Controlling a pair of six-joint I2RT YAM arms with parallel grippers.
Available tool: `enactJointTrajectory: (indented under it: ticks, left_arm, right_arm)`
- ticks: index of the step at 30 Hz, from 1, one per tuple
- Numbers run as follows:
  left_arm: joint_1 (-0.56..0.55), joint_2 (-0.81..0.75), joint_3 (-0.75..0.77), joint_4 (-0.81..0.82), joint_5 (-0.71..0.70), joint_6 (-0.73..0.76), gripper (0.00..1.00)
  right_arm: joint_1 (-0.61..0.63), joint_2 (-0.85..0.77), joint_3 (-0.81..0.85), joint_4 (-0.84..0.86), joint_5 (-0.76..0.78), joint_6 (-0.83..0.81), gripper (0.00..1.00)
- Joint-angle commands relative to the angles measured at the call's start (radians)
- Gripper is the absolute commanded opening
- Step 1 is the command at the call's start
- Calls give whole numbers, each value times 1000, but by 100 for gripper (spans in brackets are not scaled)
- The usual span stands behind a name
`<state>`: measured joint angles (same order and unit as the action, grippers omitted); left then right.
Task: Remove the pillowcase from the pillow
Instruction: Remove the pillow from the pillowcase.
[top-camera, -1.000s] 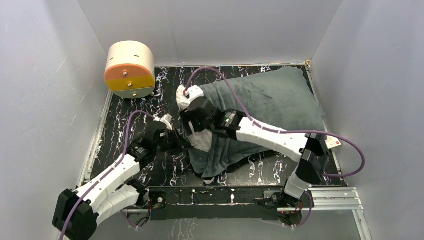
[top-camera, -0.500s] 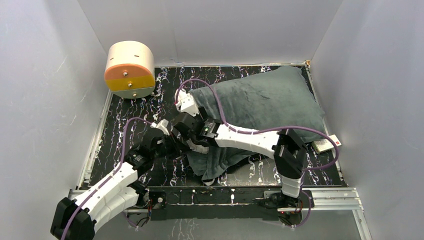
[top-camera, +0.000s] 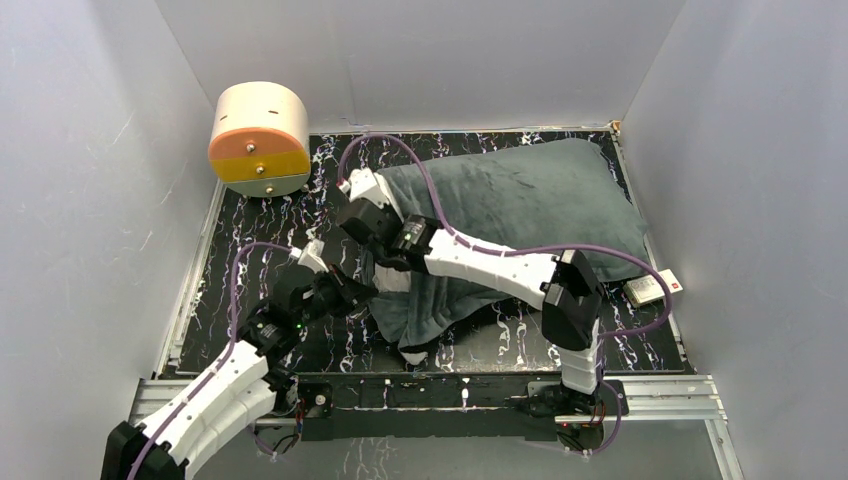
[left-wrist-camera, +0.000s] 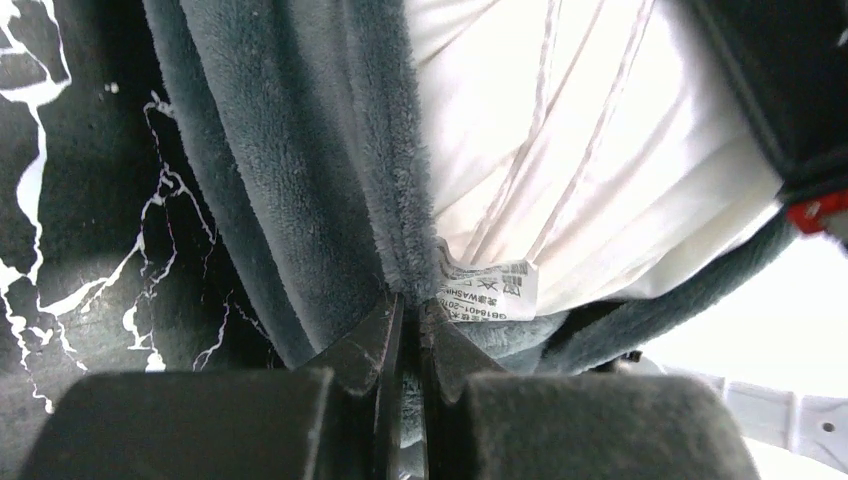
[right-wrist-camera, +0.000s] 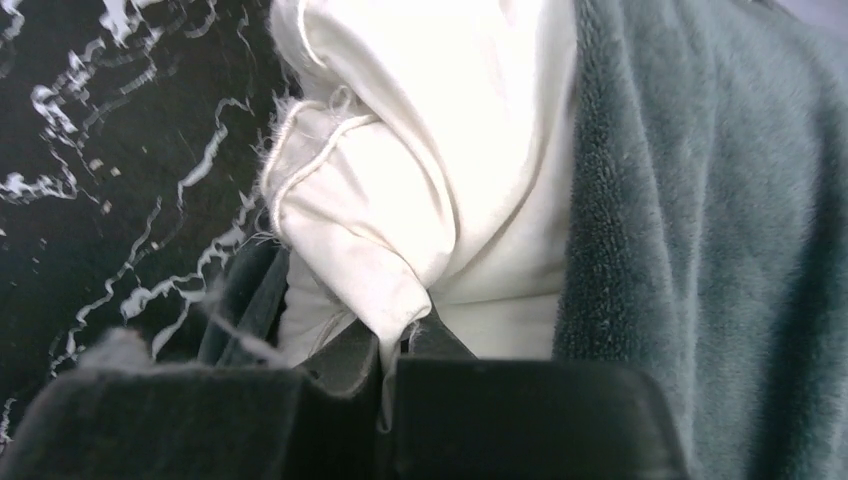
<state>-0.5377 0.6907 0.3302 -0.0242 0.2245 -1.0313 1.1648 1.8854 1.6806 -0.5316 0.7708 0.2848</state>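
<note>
While the left gripper (left-wrist-camera: 405, 312) is pinched tight on the open hem of the soft, dark grey-green plush pillowcase (top-camera: 520, 205), the right gripper (right-wrist-camera: 395, 335) is closed on a bunched corner of the plump white fabric pillow (right-wrist-camera: 440, 150) that pokes out of that opening. The covered pillow lies across the right part of the black, white-veined table (top-camera: 240, 210) (its mouth faces left, near the middle). I judge this to be the pulling-out step, hardly advanced. Next, the hem must be held in place while the white corner is drawn out, neither grip slipping.
</note>
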Motion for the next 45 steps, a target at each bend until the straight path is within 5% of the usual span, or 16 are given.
enactJointTrajectory:
  ticks: [1,9,21,26,27,31,34,38,45]
  left_arm:
    - [-10,-85,-59,-150,88,-7,0]
    - [-12,-163,-124,-193,96,-25,0]
    - [-13,-176,-204,-212,111,-19,0]
    - [-14,-151,-201,-150,75,-28,0]
    - [-13,-141,-193,-133,69,-31,2]
    - [-13,-111,-110,-161,17,4,43]
    - [-13,-151,-29,-271,-90,16,59]
    - [-13,-270,35,-383,-193,13,69]
    - [-13,-376,116,-402,-194,43,84]
  right_arm:
    - [-93,-11,248,273,81,-142,0]
    - [-166,-81,211,612,-66,-123,0]
    - [-271,-63,389,418,-298,39,0]
    - [-251,-168,161,379,-433,124,0]
    - [-246,-210,76,401,-485,134,0]
    - [-235,-365,-244,508,-550,163,4]
    - [-235,-404,-329,450,-535,182,11]
    - [-236,-409,-415,432,-637,195,37]
    - [-231,-498,-406,437,-954,157,61]
